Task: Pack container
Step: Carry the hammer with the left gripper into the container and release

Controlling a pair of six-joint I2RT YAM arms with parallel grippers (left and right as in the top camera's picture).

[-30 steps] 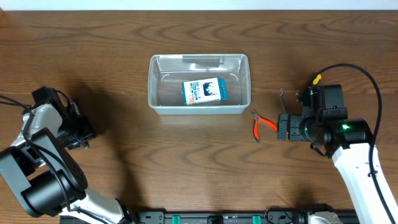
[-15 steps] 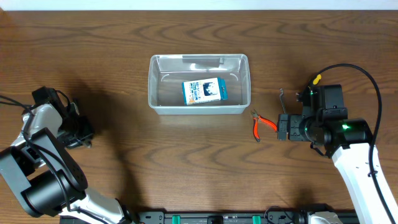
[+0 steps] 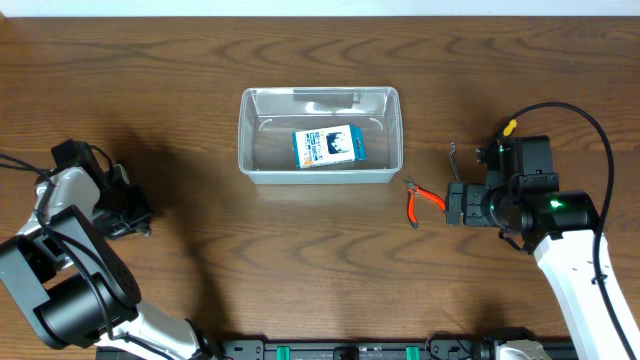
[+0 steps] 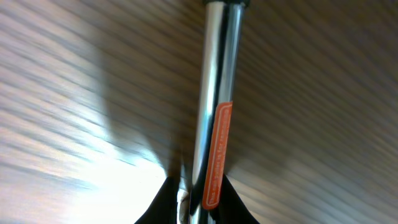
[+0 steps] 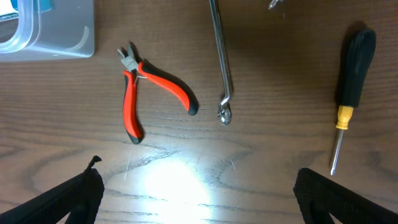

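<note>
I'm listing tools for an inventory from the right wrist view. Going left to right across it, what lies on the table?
container → pliers → metal rod → screwdriver

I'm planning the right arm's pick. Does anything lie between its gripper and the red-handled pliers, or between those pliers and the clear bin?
Nothing visible. Bare wooden table separates the open right gripper from the red-handled pliers, and the pliers from the clear plastic rectangular container.

Pliers (image 5: 129,102), rod (image 5: 220,50), screwdriver (image 5: 357,62) lie on table (image 5: 280,155); chrome bar is in left gripper.
</note>
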